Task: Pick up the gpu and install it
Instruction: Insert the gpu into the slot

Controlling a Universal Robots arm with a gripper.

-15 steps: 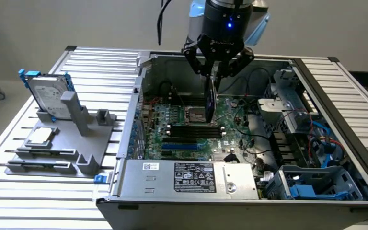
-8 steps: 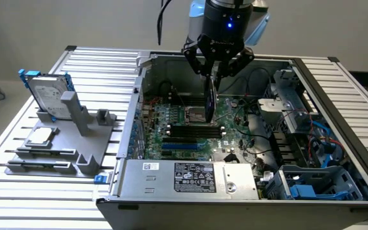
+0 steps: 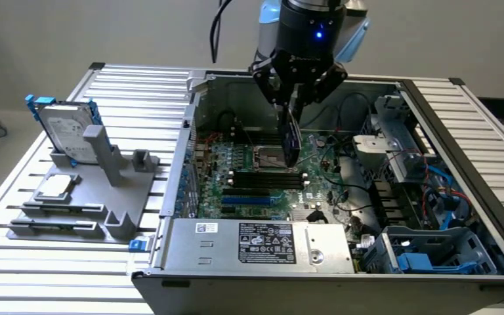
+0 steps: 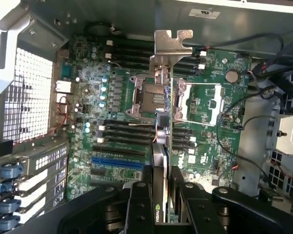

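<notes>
Item, gpu (image 3: 291,141) (image 4: 161,146): jaws are pinching its edge, holding it on edge; it is hanging above the motherboard (image 3: 243,164) inside the open computer case (image 3: 234,289).

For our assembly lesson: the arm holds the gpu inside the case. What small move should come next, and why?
Probably shift the gpu toward the blue slot: the gripper, shut on it, holds it above the processor socket, not over that slot.

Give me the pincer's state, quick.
Pincer: shut on the gpu, holding it on edge over the motherboard.
</notes>
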